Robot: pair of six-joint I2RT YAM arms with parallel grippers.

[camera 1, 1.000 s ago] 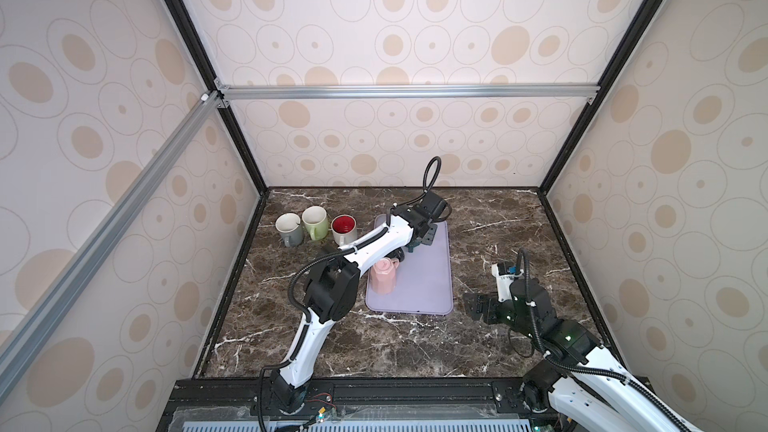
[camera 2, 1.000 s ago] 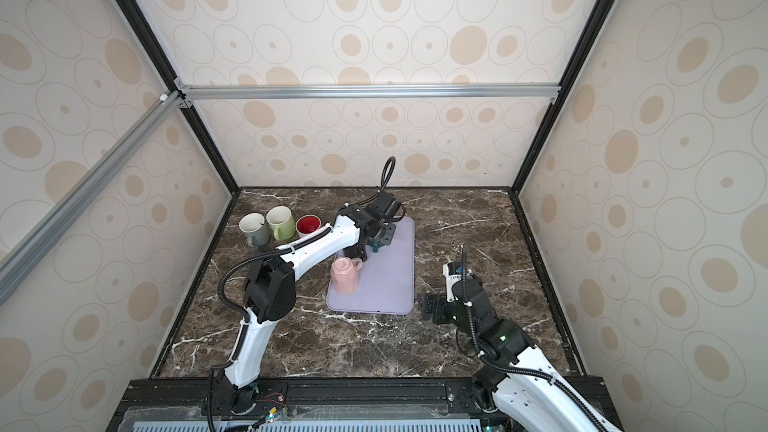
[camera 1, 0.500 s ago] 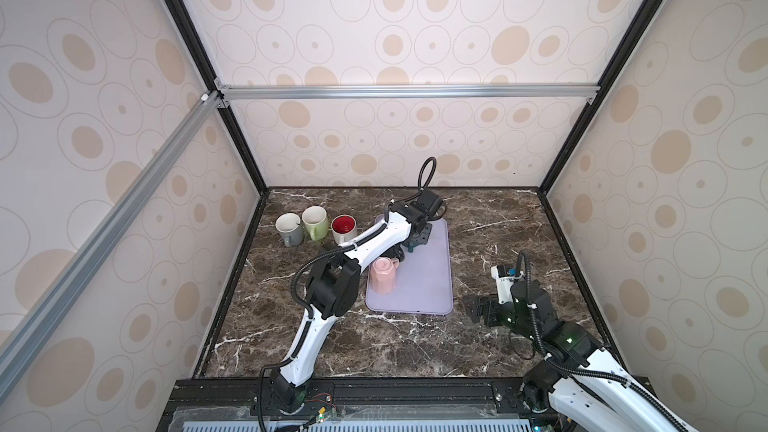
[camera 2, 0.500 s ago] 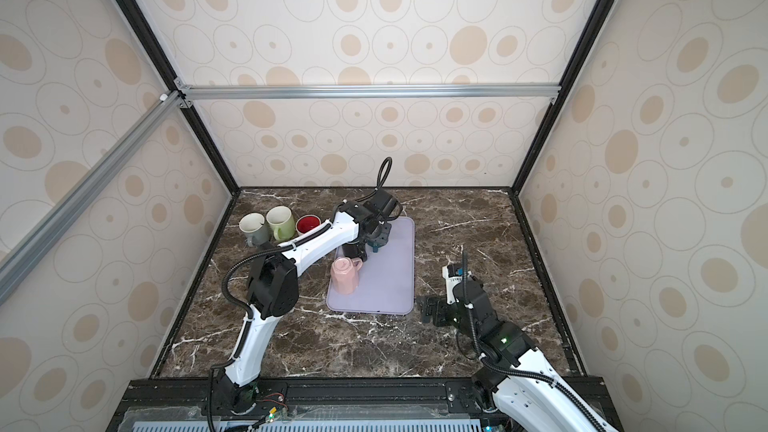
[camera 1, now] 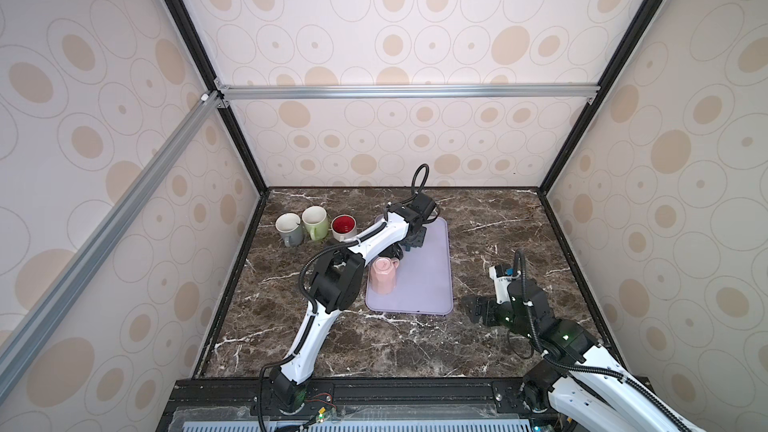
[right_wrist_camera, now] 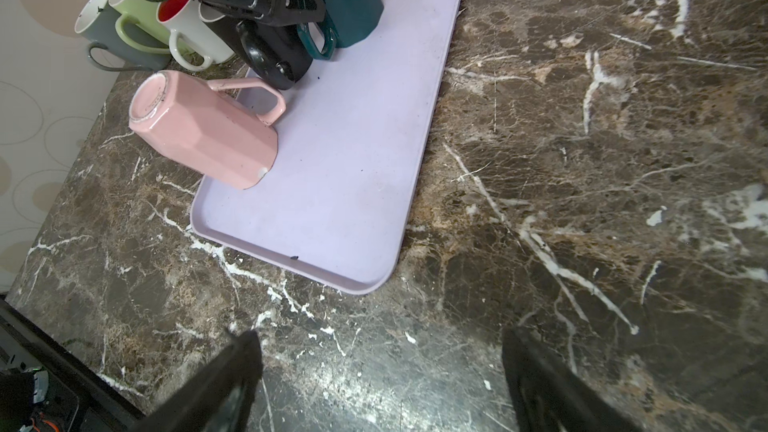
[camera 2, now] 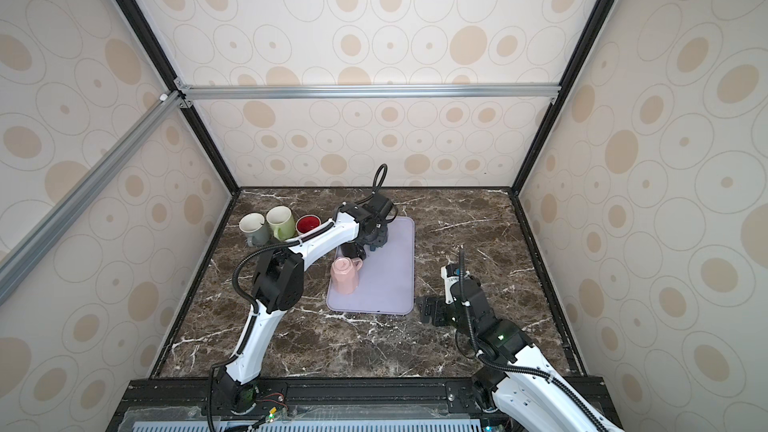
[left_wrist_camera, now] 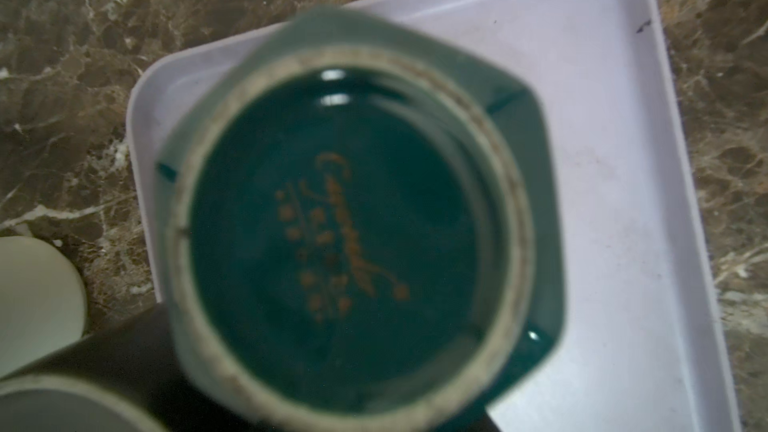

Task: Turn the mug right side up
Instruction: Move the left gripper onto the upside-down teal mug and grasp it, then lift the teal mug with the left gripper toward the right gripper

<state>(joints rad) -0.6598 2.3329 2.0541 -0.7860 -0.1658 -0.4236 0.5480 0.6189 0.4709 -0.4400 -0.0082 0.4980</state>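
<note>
A teal mug [left_wrist_camera: 332, 222] stands mouth down at the far end of the lavender tray [right_wrist_camera: 353, 160], its base filling the left wrist view. My left gripper [right_wrist_camera: 307, 6] is right over it on the handle side. Its fingers are hidden, so the frames do not show a grip. In both top views the gripper [camera 1: 415, 241] covers the mug. A pink mug [camera 1: 383, 275] stands mouth down on the tray's left edge. A black mug [right_wrist_camera: 270, 56] stands mouth down between the two. My right gripper [right_wrist_camera: 380, 367] is open over bare marble, right of the tray's near corner.
Three upright mugs stand in a row at the far left: grey [camera 1: 289, 228], green [camera 1: 315, 222] and white with a red inside [camera 1: 344, 227]. Patterned walls with black frame posts close in the marble table [camera 1: 498, 243] on three sides.
My left gripper has come down and slightly nearer, onto the far end of the tray. The right arm has stayed put.
</note>
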